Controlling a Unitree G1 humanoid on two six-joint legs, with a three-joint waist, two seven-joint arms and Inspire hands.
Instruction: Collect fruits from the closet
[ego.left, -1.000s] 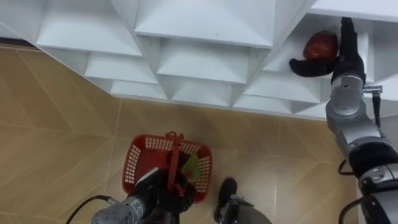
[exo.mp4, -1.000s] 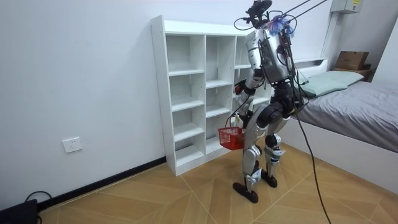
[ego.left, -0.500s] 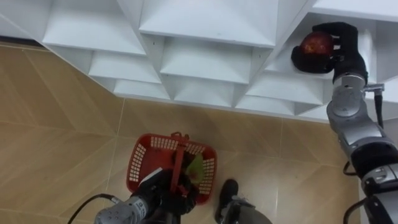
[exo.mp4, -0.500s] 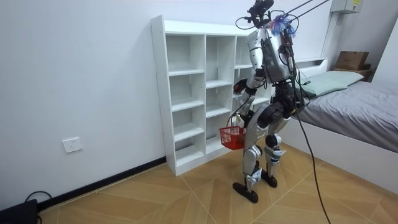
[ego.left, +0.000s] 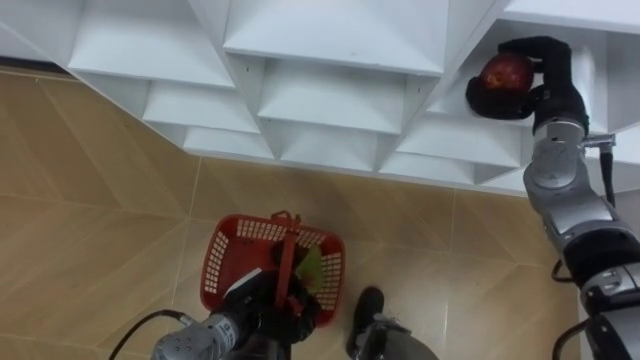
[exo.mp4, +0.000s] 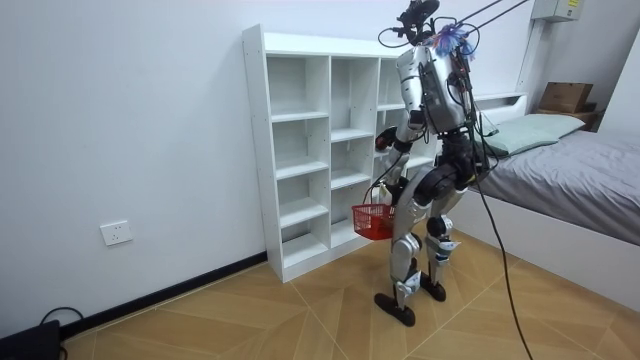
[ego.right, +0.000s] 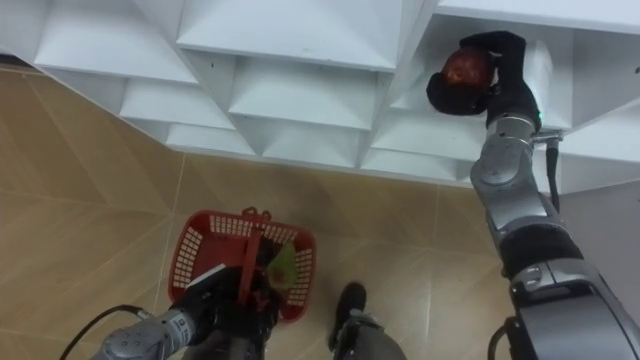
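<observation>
**Right hand holds a red apple inside the closet**

The robot stands close in front of the white closet, at its columns on the room view's right, with its upper body leaning a little toward the shelves. Its right arm is raised and reaches into one open compartment. There the right hand is curled round a red apple. The fingers bend over the top of the fruit and the thumb lies under it, so the apple sits between them, against the palm. Whether the apple also touches the shelf board below the hand, I cannot tell.

The left hand is low, at the height of the robot's thigh. It is clamped on the handle of a red basket, which hangs under this hand, above the wooden floor. Inside the basket, just beside the handle on the side toward the right hand, lies a green item (what kind of fruit it is I cannot say). The basket is well apart from the right hand and the apple, far below them.

Behind the robot, on the room view's right, stands a bed with grey covers.
</observation>
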